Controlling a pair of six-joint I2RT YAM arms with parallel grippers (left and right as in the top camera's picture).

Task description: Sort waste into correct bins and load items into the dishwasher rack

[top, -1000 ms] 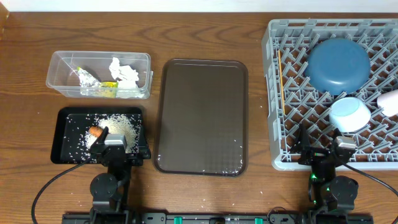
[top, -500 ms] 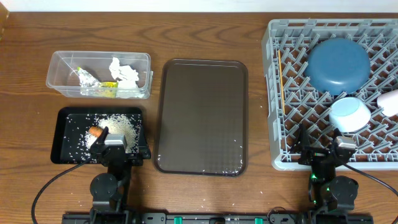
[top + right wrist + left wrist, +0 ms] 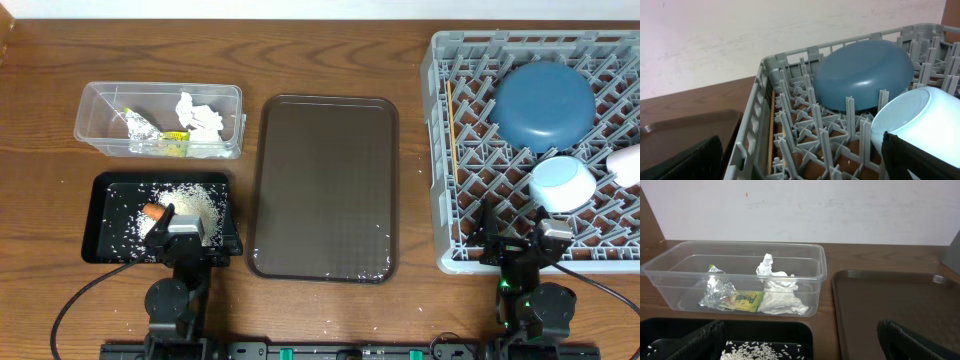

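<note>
Table [image 3: 40, 200]: tub [image 3: 160, 88], tray [image 3: 90, 225], serving tray [image 3: 325, 180], rack [image 3: 445, 180]

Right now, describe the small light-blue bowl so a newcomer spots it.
Start at the large square grey plastic rack on the right of the table. Inside it, just nearer the robot than the large dark-blue bowl, sits the small light-blue bowl. It is far smaller and paler than that bowl, and bluer than the small white cup beside it.

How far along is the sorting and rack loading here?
Looks essentially done. Paper and foil wrapper sit in the clear tub; rice and carrot in the black tray. Blue bowl, light-blue bowl, cup and chopsticks are in the rack. Nothing in hand: left tool and right tool open, empty. Left: maybe stray white specks on the brown tray.
</note>
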